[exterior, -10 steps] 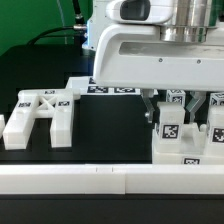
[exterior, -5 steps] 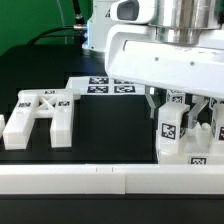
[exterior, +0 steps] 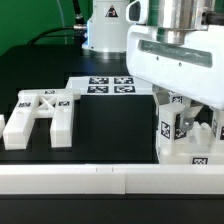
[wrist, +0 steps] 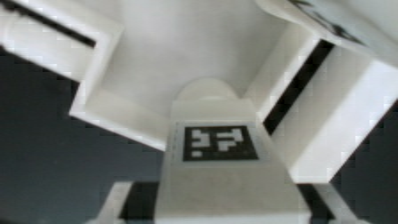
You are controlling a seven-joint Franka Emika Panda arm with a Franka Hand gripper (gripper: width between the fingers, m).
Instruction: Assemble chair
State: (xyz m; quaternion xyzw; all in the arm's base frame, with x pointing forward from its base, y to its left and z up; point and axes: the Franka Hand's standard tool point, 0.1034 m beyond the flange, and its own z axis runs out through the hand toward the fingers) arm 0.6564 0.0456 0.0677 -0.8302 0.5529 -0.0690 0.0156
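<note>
Black tabletop (exterior: pixel 110 135) holds white, tagged chair parts (exterior: pixel 45 118).

The cross-braced plate (exterior: pixel 40 115) at the exterior view's left is matte white with small black-and-white square tags. The marker board (exterior: pixel 105 86) behind it is white with black tags. The table (exterior: pixel 110 130) is black. The chair part (wrist: pixel 221 100) in the wrist view is white with one such tag.

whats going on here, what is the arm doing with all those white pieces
A robot arm is partway through building a chair. Its end effector is down on the cluster of white tagged parts at the exterior view's right, and the wrist view shows a tagged block close in front of it. Whether the block is gripped isn't clear. The cross-braced plate lies apart at the exterior view's left, near the marker board.
</note>
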